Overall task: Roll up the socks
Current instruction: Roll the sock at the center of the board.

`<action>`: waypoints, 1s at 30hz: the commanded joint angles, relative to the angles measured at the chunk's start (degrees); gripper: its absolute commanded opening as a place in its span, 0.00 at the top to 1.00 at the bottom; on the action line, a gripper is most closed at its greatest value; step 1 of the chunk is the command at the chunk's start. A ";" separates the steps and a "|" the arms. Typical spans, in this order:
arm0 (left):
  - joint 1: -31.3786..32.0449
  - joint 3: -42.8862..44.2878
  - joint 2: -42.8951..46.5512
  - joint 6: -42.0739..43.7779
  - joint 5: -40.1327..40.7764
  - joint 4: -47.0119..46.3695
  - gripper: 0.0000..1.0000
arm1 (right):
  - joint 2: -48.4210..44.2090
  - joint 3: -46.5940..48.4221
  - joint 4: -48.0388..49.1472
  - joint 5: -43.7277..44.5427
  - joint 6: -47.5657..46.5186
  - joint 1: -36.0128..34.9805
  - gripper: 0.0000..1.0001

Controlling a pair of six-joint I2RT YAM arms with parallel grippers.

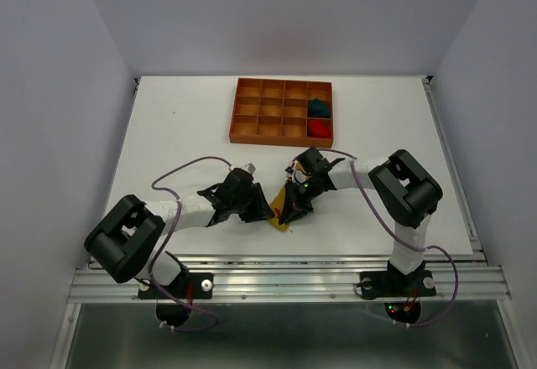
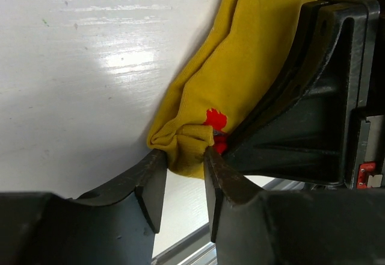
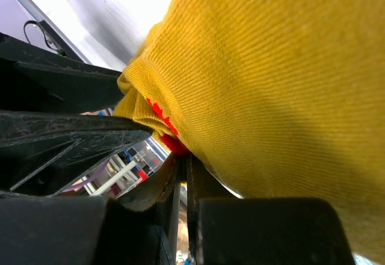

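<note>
One yellow sock (image 1: 280, 222) is close to the middle of the table's (image 1: 168, 126) near edge, its long axis slanting toward the far edge. The left gripper (image 2: 183, 155) jaws pinch its folded near end. The right gripper (image 3: 182, 159) jaws, almost pressed together, pinch the fabric just beside.

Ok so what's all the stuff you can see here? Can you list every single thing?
yellow sock: one, yellow with a red bit, near the front of the table, between the two grippers.
teal sock: one, dark teal, bundled in the tray's right-hand column.
red sock: one, red, same column, nearer the arms than the teal one.
tray: one, orange-brown, many compartments, far middle of the table.
table: one, white, under everything.
left gripper: one, black, fingers either side of a yellow sock fold; unclear if pinching.
right gripper: one, black, shut on the yellow sock.
</note>
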State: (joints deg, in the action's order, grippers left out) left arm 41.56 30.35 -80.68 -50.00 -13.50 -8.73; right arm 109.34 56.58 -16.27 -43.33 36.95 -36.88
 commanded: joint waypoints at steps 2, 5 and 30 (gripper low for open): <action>0.63 -0.99 -1.14 -0.45 -0.65 -3.22 0.69 | 1.84 0.38 -1.83 3.87 -0.65 0.58 0.99; 0.63 -0.73 -1.58 -0.89 -0.65 -3.05 0.93 | 1.93 0.38 -1.83 3.96 -1.26 0.58 0.99; 1.42 18.78 -8.44 -0.63 5.94 31.31 1.00 | -28.21 -6.65 7.30 30.58 -26.57 -11.80 0.49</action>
State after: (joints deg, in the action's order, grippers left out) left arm 42.76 46.41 -89.10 -51.86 -8.71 14.55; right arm 85.41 53.47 -15.29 -19.07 16.12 -45.28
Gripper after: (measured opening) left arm 0.041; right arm 0.511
